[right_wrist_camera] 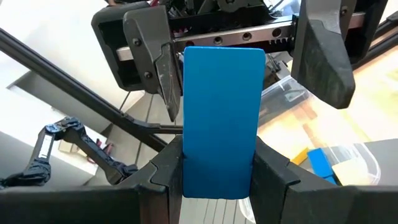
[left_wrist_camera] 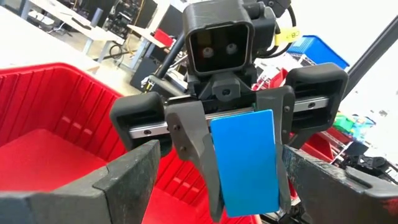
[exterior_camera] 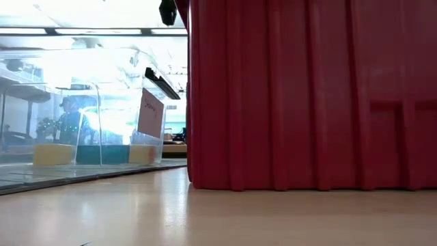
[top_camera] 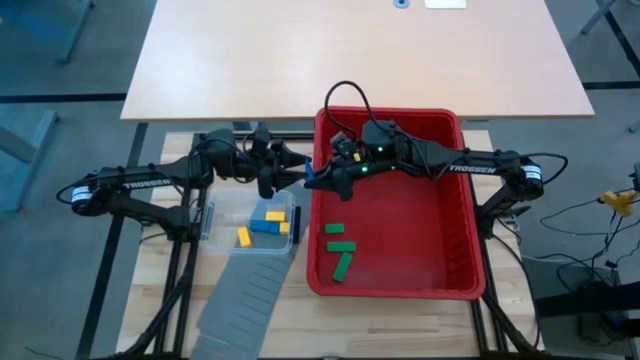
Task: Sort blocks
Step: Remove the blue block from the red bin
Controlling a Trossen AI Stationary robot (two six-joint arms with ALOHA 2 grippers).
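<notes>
The right gripper [top_camera: 312, 181] was held over the left rim of the red bin [top_camera: 470, 262], its fingers [right_wrist_camera: 273, 177] closed against the two long sides of a blue block [right_wrist_camera: 221, 121], which stood clear of every surface. Directly facing it, the left gripper [top_camera: 290, 172] was spread wide, one finger [right_wrist_camera: 152, 62] just beside the blue block's edge and the other [right_wrist_camera: 323, 56] set apart from it, so that the block lay in the gap without being clamped there. Below and behind the left gripper, a clear tub [top_camera: 215, 215] held yellow and blue blocks [top_camera: 268, 222], close to its walls. Below the right gripper, three green blocks [top_camera: 340, 250] lay near the bin's left wall, with the remaining red floor open to the far wall. A grey slotted panel [top_camera: 240, 300] ran from the tub toward the table's [top_camera: 150, 290] near edge.
</notes>
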